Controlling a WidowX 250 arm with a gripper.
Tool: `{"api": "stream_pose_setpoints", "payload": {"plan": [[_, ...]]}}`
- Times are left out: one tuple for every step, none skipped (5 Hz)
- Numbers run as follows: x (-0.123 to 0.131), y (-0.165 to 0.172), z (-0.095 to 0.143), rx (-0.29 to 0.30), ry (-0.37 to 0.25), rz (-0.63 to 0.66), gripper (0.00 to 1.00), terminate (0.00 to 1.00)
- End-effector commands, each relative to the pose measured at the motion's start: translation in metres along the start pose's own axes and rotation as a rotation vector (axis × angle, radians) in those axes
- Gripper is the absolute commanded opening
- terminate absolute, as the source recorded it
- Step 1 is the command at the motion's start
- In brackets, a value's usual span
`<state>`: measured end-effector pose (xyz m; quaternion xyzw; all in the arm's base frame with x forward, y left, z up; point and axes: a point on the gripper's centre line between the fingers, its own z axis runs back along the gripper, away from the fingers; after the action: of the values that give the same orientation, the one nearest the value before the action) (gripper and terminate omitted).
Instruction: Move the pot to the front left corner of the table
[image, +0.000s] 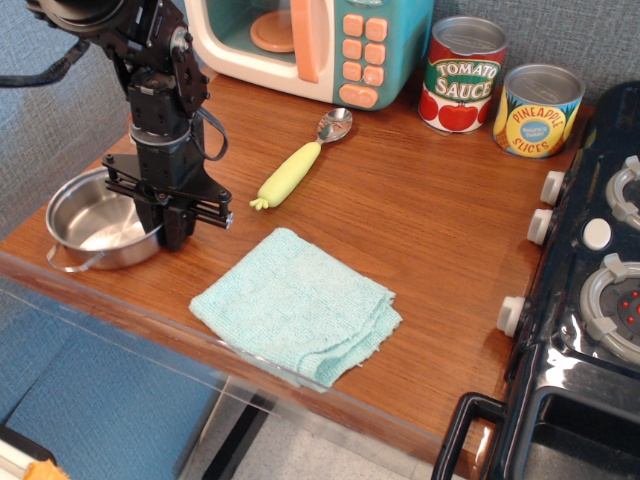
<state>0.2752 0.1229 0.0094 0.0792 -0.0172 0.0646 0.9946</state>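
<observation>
You have the table (420, 220) as your widest surface: brown wood grain, with a clear plastic strip along its front edge. Take the pot as your landmark. The black stove (590, 300) fills the table's far right side, well apart from the pot. The toy microwave (320, 45) stands at the back, behind and to the right of the pot. The arm comes down from the top left, and its gripper (165, 228) sits right at the pot's right rim. The jaws are drawn close together there, pinching the rim of the pot as far as you can see. A light green cloth (295, 305) lies folded to the right of the pot and a little nearer the front.

The pot (95, 220) itself is small, round and shallow, shiny steel with a bright reflecting bottom, and a thin wire loop handle juts from its front side. It sits at the table's left end, near the front edge.

Two cans stand at the back right, far from the pot: tomato sauce (463, 75) and pineapple slices (538, 110). A spoon (300, 162) with a yellow-green handle lies behind the cloth, right of the gripper.
</observation>
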Motion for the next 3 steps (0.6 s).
{"api": "stream_pose_setpoints", "payload": {"plan": [[-0.002,-0.022,0.058,0.047,-0.131,0.002,0.0,0.0],[0.005,-0.064,0.092,0.017,-0.185,-0.088,0.0,0.0],[0.03,-0.115,0.114,-0.041,-0.243,-0.265,0.0,0.0]]}}
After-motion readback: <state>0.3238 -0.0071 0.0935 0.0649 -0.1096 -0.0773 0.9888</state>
